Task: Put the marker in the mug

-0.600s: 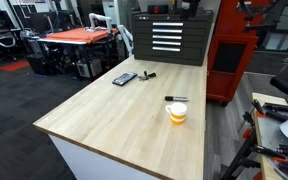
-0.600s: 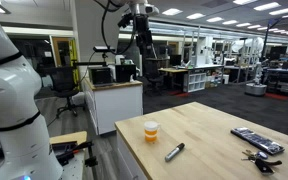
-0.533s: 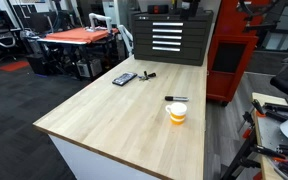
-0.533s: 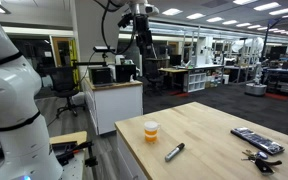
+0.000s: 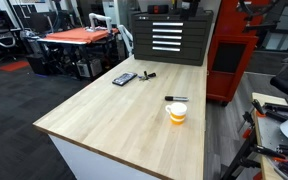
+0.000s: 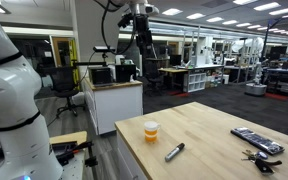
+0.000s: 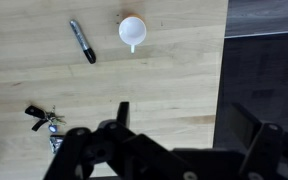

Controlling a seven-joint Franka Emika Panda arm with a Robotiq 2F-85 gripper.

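Observation:
The marker (image 5: 176, 98) lies flat on the wooden table (image 5: 134, 125), just behind the mug (image 5: 177, 113). The mug is small, white with an orange band, and stands upright near the table's edge. In an exterior view the marker (image 6: 174, 151) lies in front of the mug (image 6: 151, 130). In the wrist view the marker (image 7: 82, 41) and the mug (image 7: 132, 31) lie far below, side by side and apart. My gripper (image 7: 184, 125) is open and empty, high above the table, its fingers spread over the table's edge.
A flat dark rectangular device (image 5: 124, 78) and a small black object (image 5: 148, 75) lie at the far side of the table. The device (image 6: 256, 139) and a bunch of keys (image 6: 254, 155) show in an exterior view; the keys (image 7: 44, 118) show in the wrist view. A tool cabinet (image 5: 168, 36) stands behind.

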